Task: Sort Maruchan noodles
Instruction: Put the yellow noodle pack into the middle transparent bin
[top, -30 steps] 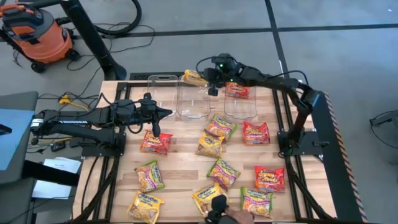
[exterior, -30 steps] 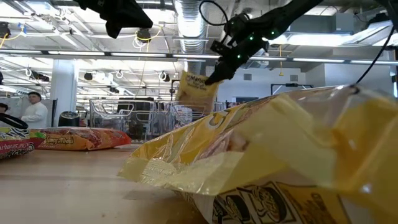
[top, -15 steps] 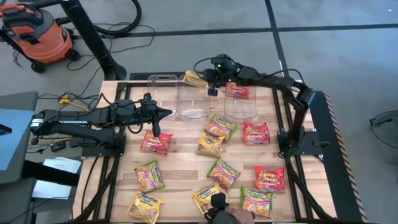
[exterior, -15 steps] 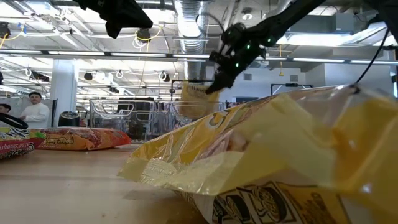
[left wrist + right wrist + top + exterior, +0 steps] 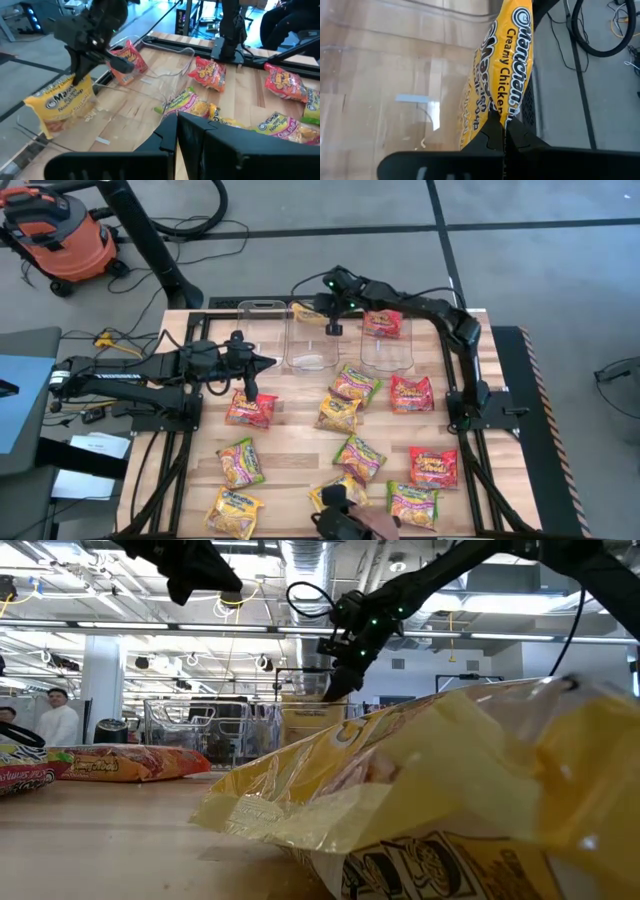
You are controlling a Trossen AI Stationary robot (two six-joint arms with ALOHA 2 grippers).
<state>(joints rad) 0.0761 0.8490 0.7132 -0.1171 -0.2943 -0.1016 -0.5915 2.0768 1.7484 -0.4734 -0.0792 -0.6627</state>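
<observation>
Right wrist view: right gripper [image 5: 501, 122] clamped on yellow Creamy Chicken packet's [image 5: 507, 70] edge seam; light, crinkly, slippery, contents likely brittle.

Both my arms are matte black, built of slim tubular links joined by chunky cylindrical joints. On the right arm [image 5: 440, 308], a small green light glows at the wrist, and a thin black cable loops off it. The left arm [image 5: 150, 370] carries white lettering along its link. Each gripper ends in two flat black fingers [image 5: 492, 132] with squared edges.
</observation>
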